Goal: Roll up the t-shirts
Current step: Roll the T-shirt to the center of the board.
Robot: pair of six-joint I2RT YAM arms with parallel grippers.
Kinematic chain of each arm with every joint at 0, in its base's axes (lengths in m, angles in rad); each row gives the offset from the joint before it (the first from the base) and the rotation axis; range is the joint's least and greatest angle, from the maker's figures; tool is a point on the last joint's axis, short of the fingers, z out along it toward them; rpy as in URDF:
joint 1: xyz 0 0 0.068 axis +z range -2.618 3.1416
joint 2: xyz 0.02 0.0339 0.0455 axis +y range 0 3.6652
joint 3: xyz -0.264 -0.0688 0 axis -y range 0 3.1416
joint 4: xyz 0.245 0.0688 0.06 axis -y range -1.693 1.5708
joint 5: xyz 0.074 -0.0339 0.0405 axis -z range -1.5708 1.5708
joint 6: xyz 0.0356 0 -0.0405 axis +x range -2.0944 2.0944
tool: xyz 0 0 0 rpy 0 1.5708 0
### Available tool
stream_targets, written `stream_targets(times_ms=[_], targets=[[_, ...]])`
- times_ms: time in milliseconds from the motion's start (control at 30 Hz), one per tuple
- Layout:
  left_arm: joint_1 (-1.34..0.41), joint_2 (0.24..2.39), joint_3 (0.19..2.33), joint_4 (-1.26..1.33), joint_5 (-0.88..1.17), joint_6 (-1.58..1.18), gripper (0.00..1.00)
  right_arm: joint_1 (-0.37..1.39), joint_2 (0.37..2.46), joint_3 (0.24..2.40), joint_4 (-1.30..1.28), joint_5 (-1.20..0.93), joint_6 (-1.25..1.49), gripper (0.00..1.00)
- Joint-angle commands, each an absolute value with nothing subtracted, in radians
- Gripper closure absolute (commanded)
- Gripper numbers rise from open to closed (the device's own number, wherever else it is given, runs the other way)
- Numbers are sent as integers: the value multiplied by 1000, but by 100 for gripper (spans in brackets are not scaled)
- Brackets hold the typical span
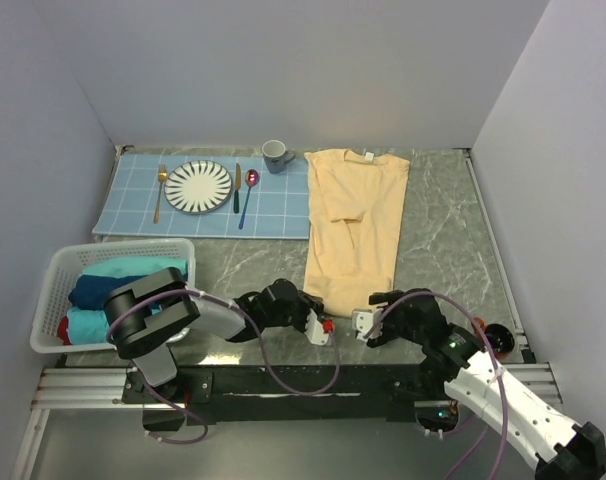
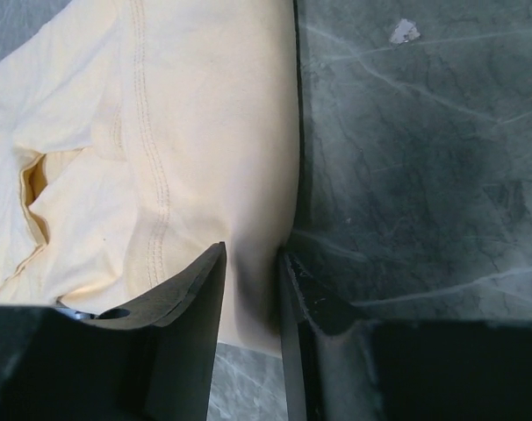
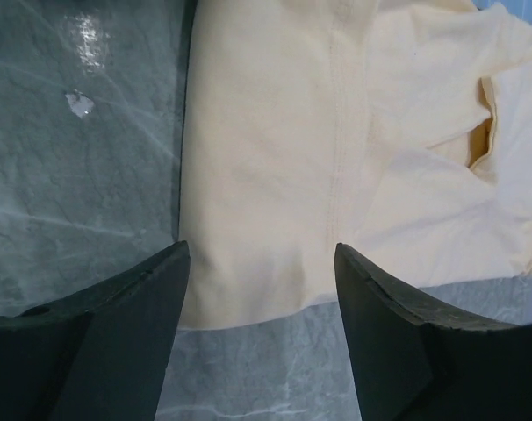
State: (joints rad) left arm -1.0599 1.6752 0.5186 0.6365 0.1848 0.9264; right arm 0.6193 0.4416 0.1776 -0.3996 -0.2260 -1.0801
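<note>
Your two black grippers meet at the near hem of one pale yellow-tan soft cloth t-shirt (image 1: 355, 215), spread flat on the grey marbled table (image 1: 443, 250), apparently to start its roll. The left gripper (image 2: 251, 254) has its jaws narrowed around a hem corner, grip uncertain, and the right gripper (image 3: 262, 250) is wide open and empty. Two teal shirts (image 1: 133, 267) and one navy shirt (image 1: 101, 291) sit in one white slatted basket (image 1: 123, 245).

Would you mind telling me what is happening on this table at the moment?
Two robot arms are starting on the yellow t-shirt, which lies flat and is not yet rolled. Both are at its near hem. The left gripper has its fingers narrowly around one corner, though I cannot tell whether it is pinching the cloth. The right gripper stands open over the other corner. Other shirts, teal and navy, sit in the white basket.
</note>
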Motion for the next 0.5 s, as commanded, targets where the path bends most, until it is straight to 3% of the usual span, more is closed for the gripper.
stream_targets(times_ms=[0,233,467], targets=[[-1060,1683,545,523,195,858,65,624,463,216,-451,-273,-1016,26],[-1060,1686,595,482,175,769,67,624,679,317,-540,-281,-1046,36],[-1060,1617,503,529,193,764,68,656,719,336,-535,-239,-1006,42]])
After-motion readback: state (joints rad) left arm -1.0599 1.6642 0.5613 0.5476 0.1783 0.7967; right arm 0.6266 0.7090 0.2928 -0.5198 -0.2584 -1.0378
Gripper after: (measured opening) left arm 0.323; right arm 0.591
